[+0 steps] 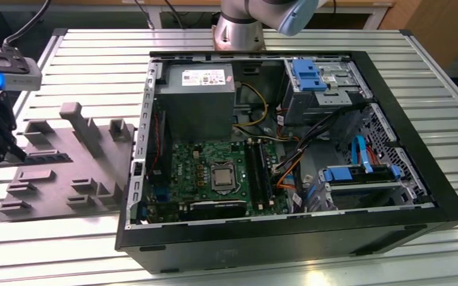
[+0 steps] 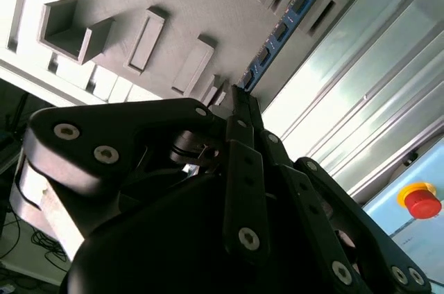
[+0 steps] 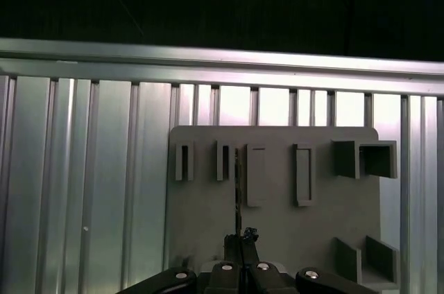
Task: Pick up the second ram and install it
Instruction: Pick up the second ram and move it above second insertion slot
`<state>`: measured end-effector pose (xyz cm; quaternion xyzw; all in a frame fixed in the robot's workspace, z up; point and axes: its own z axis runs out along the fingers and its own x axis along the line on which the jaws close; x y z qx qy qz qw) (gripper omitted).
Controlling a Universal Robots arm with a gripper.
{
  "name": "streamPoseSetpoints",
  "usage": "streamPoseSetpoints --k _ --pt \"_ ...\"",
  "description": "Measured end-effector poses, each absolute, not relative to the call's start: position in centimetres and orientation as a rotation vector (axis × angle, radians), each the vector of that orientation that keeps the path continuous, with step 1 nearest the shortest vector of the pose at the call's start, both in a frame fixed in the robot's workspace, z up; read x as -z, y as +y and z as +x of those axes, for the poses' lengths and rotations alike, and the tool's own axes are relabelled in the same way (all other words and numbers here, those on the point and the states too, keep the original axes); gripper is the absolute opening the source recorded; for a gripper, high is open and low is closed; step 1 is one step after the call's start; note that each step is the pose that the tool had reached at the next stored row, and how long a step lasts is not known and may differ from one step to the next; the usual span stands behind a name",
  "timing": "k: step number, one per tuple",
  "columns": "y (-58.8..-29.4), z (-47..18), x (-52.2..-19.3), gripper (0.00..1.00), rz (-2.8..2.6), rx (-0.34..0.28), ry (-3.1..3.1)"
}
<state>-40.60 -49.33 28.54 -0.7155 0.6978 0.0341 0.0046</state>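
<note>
The second ram is a narrow stick with a row of dark chips, held in my gripper above the grey tray. In the first wrist view the second ram shows as a thin dark line between the slots of the tray. My gripper has its fingers pinched together on the near end of the stick, and the first wrist view shows my gripper the same way. In the exterior view my gripper hangs over the tray at that view's left.
An open computer case lies on the slatted metal table. Inside it are the green motherboard with its silver chip, dark memory slots, a power supply and loose cables. A red button shows beyond the table.
</note>
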Motion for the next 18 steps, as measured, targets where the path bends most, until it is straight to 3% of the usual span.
streamPoseSetpoints --k 18 --pt "-49.3 -40.6 -29.8 0.11 -2.239 -0.109 2.183"
